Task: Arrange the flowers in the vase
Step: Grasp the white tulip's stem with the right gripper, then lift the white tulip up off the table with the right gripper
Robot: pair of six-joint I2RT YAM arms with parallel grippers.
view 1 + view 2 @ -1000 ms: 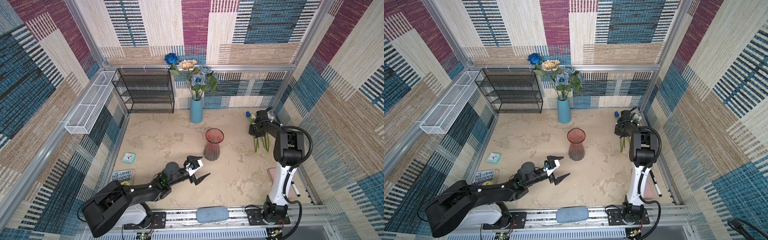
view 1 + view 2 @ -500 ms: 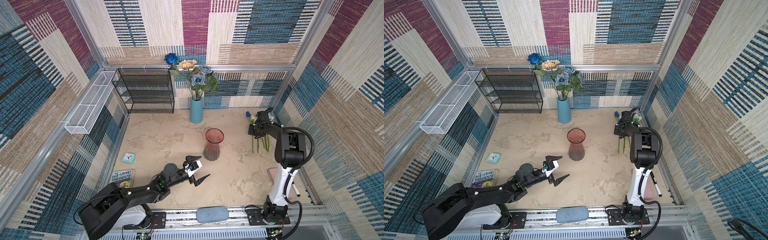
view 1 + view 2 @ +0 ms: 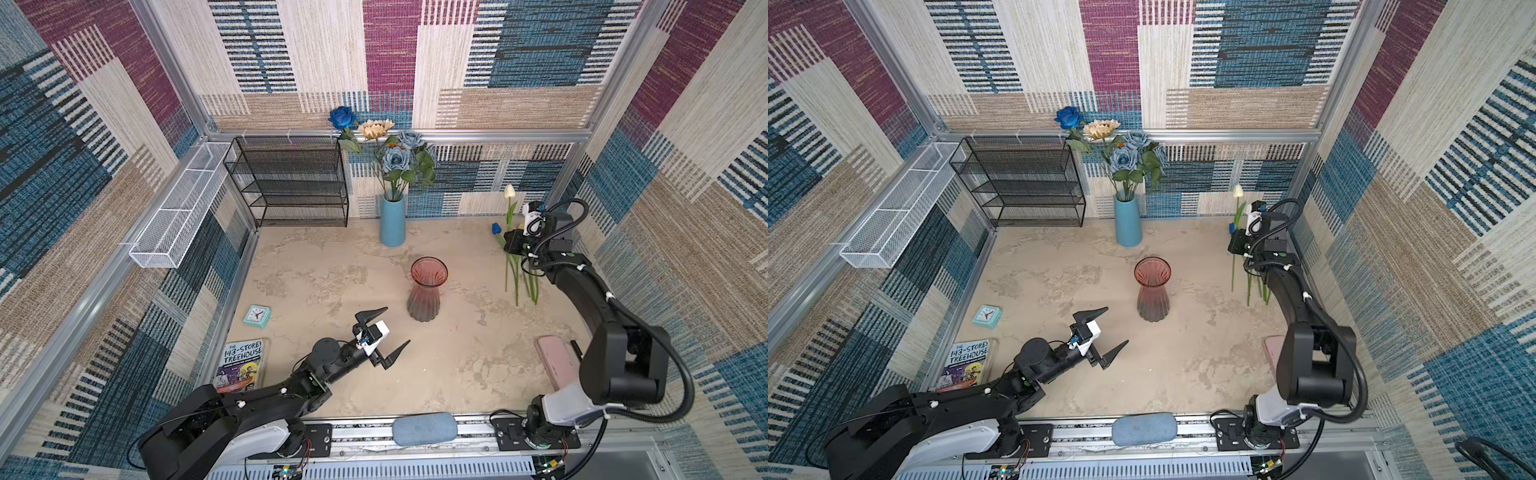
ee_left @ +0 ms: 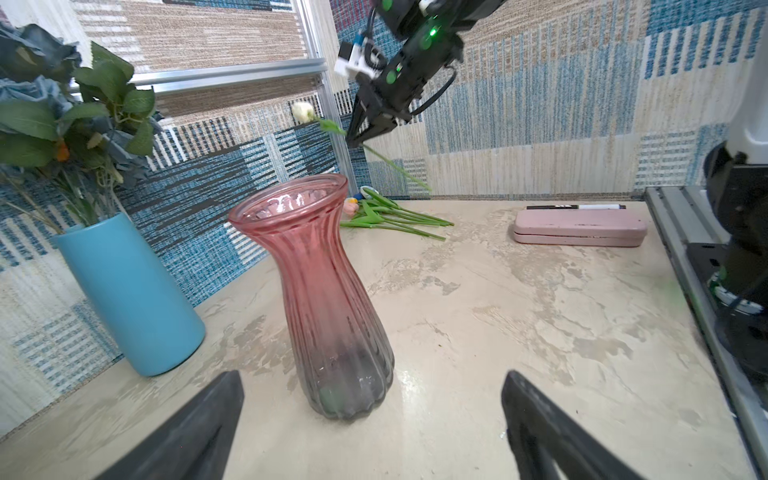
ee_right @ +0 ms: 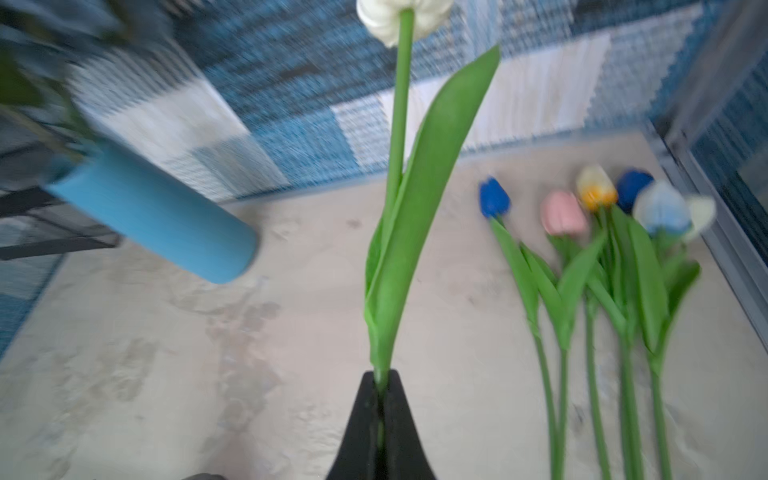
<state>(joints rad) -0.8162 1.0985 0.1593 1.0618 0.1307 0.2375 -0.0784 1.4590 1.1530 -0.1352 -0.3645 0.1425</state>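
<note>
The right fingers (image 5: 363, 428) are pressed together on the lower stem of a white tulip (image 5: 419, 216). They pinch it only at their very tips, and the bloom points away from the wrist. In the left wrist view, a piece of bare stem hangs free below the grip. The flower is raised above the bench (image 3: 332, 270), near the far right corner. The other tulips (image 5: 602, 257) lie flat on the bench just under it.

The pink glass vase (image 3: 428, 291) stands upright and empty near the middle, well apart from the held tulip. The left fingers (image 4: 199, 432) are spread fully wide and hold nothing. They wait well above the bench in front of the vase without touching it.

I judge that the step in hand is to carry the tulip to the pink vase. The grip is thin, so the arm should move slowly, otherwise the stem may swivel. The wrist should turn until the free stem end points down, and this end must pass above the rim, not against it. The fingers should open only when the stem is deep inside the mouth. The vase is tall with a narrow base, so the left fingers could steady its lower body. The path should stay clear of the leaves over the blue vase (image 3: 392, 222).
</note>
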